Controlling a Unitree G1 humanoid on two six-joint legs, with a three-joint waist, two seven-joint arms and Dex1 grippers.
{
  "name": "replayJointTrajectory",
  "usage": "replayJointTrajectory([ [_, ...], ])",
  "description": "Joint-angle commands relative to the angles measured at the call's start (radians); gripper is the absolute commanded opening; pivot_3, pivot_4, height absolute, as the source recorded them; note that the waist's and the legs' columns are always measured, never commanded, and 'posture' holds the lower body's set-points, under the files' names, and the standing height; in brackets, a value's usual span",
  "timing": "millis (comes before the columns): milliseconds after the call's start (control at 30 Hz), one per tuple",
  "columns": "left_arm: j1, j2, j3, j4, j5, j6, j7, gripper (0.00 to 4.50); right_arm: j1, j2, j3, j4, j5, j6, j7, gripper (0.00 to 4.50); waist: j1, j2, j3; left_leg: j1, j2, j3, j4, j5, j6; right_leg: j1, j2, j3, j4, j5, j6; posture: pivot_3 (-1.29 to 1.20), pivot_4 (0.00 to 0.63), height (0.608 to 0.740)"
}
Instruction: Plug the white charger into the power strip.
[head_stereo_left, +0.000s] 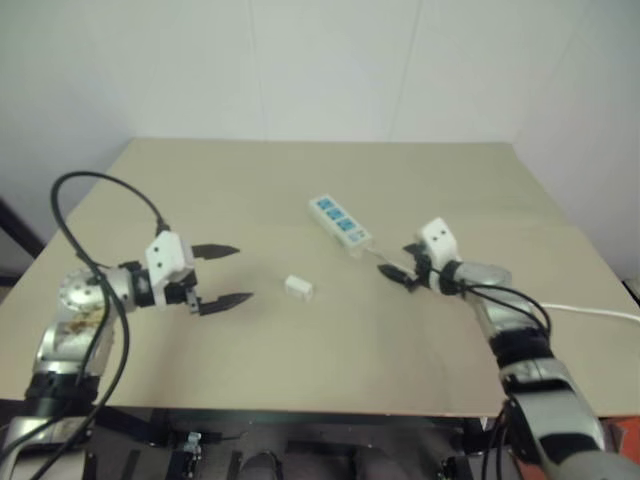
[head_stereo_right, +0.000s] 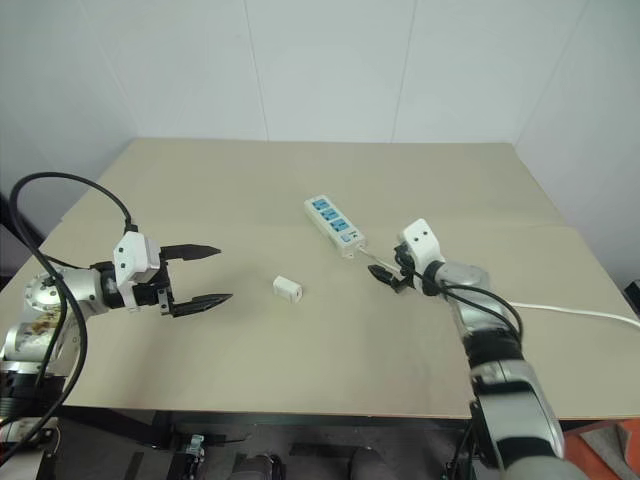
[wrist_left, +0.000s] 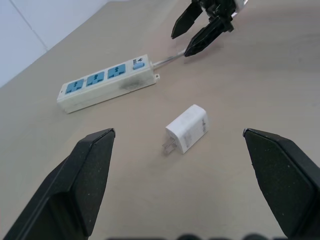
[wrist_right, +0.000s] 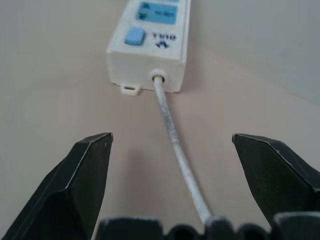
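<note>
The white charger (head_stereo_left: 298, 288) lies on its side mid-table, prongs bare, a short way ahead of my left gripper (head_stereo_left: 238, 273). That gripper is open and hovers over the table with the charger (wrist_left: 187, 128) beyond the tips of its spread fingers. The power strip (head_stereo_left: 340, 222) lies flat beyond the charger, its blue sockets facing up. At the strip's cord end my right gripper (head_stereo_left: 395, 270) is open, low over the table. The thin cord (wrist_right: 175, 145) runs between its fingers without touching them, and the strip's end (wrist_right: 150, 45) is just ahead.
The cord (head_stereo_left: 590, 312) trails off the tan table (head_stereo_left: 300, 370) at its right edge. A black cable (head_stereo_left: 110, 185) loops above my left arm. White walls stand behind the table's far edge.
</note>
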Motion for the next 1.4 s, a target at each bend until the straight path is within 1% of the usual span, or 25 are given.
replayJointTrajectory([
  [33, 0.022, 0.012, 0.011, -0.037, 0.000, -0.011, 0.011, 4.48, -0.080, 0.025, 0.013, 0.151, -0.027, -0.081, 0.034, 4.50, -0.003, 0.000, 0.000, -0.001, 0.000, 0.000, -0.001, 0.000, 0.000, 0.000, 0.000, 0.000, -0.001, 0.000, 0.000, 0.00, 0.150, 0.740],
  [100, 0.035, 0.012, 0.016, -0.048, 0.000, -0.009, 0.025, 4.48, -0.115, 0.040, 0.019, 0.226, -0.047, -0.093, 0.029, 4.50, -0.003, 0.000, 0.000, -0.001, 0.000, 0.000, -0.001, 0.000, 0.000, -0.001, -0.001, 0.000, -0.001, 0.000, 0.000, 0.00, 0.150, 0.740],
  [133, 0.042, 0.013, 0.019, -0.052, 0.002, -0.010, 0.032, 4.50, -0.128, 0.045, 0.022, 0.256, -0.056, -0.105, 0.029, 4.12, -0.004, 0.000, 0.000, -0.002, 0.000, 0.000, -0.001, 0.000, 0.000, -0.002, -0.001, 0.000, -0.001, 0.000, -0.001, 0.00, 0.150, 0.740],
  [167, 0.048, 0.014, 0.021, -0.054, 0.002, -0.011, 0.035, 4.50, -0.137, 0.049, 0.023, 0.279, -0.063, -0.117, 0.026, 3.92, -0.005, 0.000, 0.000, -0.002, 0.000, 0.000, -0.001, 0.000, 0.000, -0.002, -0.001, 0.000, -0.001, 0.001, -0.001, 0.00, 0.150, 0.740],
  [300, 0.070, 0.021, 0.025, -0.061, 0.001, -0.020, 0.041, 4.50, -0.163, 0.060, 0.019, 0.334, -0.076, -0.138, 0.025, 2.55, -0.009, 0.000, 0.000, 0.000, 0.000, -0.001, -0.001, 0.000, 0.000, -0.001, 0.000, -0.001, 0.000, 0.002, -0.002, 0.00, 0.150, 0.740],
  [533, 0.058, 0.013, 0.004, -0.036, 0.014, -0.043, 0.050, 4.50, -0.168, 0.061, 0.019, 0.335, -0.088, -0.168, 0.048, 0.07, -0.025, 0.000, 0.000, 0.002, 0.000, -0.001, -0.001, 0.000, 0.000, 0.001, 0.000, -0.001, 0.000, 0.002, -0.002, 0.00, 0.150, 0.740],
  [633, 0.043, 0.001, -0.014, -0.022, 0.025, -0.054, 0.045, 4.50, -0.151, 0.052, 0.015, 0.299, -0.085, -0.163, 0.052, 0.03, -0.028, 0.000, 0.000, 0.002, 0.000, -0.001, -0.001, 0.000, 0.000, 0.001, 0.000, -0.001, 0.000, 0.002, -0.002, 0.00, 0.150, 0.740],
  [733, 0.031, 0.001, -0.021, -0.014, 0.023, -0.054, 0.034, 4.50, -0.100, 0.019, -0.008, 0.167, -0.044, -0.123, 0.112, 0.03, -0.026, 0.000, 0.000, 0.001, 0.000, -0.001, -0.001, 0.000, 0.000, 0.001, 0.000, -0.001, 0.000, 0.002, -0.002, 0.00, 0.150, 0.740],
  [867, 0.023, 0.010, -0.018, -0.006, 0.017, -0.054, 0.018, 4.50, 0.108, -0.123, -0.040, -0.225, -0.004, -0.040, 0.199, 0.03, -0.006, 0.001, 0.000, -0.004, -0.001, -0.003, -0.001, 0.000, 0.000, -0.002, -0.001, -0.003, -0.001, 0.002, -0.002, 0.00, 0.150, 0.740],
  [967, 0.024, 0.013, -0.017, 0.003, 0.019, -0.061, 0.010, 4.50, 0.289, -0.206, -0.096, -0.466, 0.024, 0.101, 0.170, 0.03, 0.007, 0.001, 0.000, -0.007, -0.002, -0.002, -0.001, 0.000, 0.000, -0.005, -0.003, -0.003, -0.002, 0.001, -0.001, 0.00, 0.150, 0.740],
  [1000, 0.022, 0.013, -0.020, 0.007, 0.017, -0.061, 0.003, 4.50, 0.358, -0.224, -0.107, -0.527, 0.023, 0.109, 0.160, 0.03, 0.007, 0.001, 0.000, -0.007, -0.002, -0.002, -0.001, 0.000, 0.000, -0.005, -0.003, -0.003, -0.002, 0.001, -0.001, 0.00, 0.150, 0.740],
  [1100, 0.017, 0.010, -0.027, 0.015, 0.015, -0.062, -0.010, 4.50, 0.479, -0.226, -0.135, -0.641, 0.043, 0.139, 0.127, 0.03, 0.001, 0.000, 0.000, -0.005, -0.001, -0.002, -0.001, 0.000, 0.000, -0.004, -0.001, -0.003, -0.001, 0.001, -0.001, 0.00, 0.150, 0.740],
  [1167, -0.001, 0.001, -0.041, 0.032, 0.023, -0.065, -0.016, 4.50, 0.534, -0.189, -0.152, -0.695, 0.060, 0.148, 0.078, 0.03, -0.004, 0.000, 0.000, -0.003, 0.000, -0.001, -0.001, 0.000, 0.000, -0.003, 0.001, -0.001, -0.001, 0.000, 0.000, 0.00, 0.150, 0.740],
  [1200, -0.015, -0.002, -0.050, 0.041, 0.024, -0.061, -0.024, 4.50, 0.559, -0.167, -0.153, -0.723, 0.060, 0.138, 0.051, 0.03, -0.005, 0.000, 0.000, -0.002, 0.001, -0.001, -0.001, 0.000, 0.000, -0.002, 0.001, 0.000, -0.001, -0.003, 0.005, 0.00, 0.150, 0.740],
  [1333, -0.051, -0.010, -0.060, 0.064, 0.035, -0.077, -0.033, 4.50, 0.599, -0.093, -0.166, -0.787, 0.058, 0.112, -0.049, 1.29, -0.005, 0.000, 0.000, 0.003, 0.001, -0.001, 0.001, 0.001, -0.001, 0.002, 0.003, 0.000, 0.000, -0.002, 0.007, 0.00, 0.150, 0.740],
  [1400, -0.057, -0.003, -0.064, 0.074, 0.034, -0.081, -0.049, 4.50, 0.602, -0.049, -0.188, -0.814, 0.084, 0.119, -0.091, 2.01, -0.005, 0.000, 0.000, 0.003, 0.001, -0.001, 0.000, 0.001, -0.001, 0.002, 0.003, 0.001, 0.000, -0.002, 0.007, 0.00, 0.150, 0.740],
])
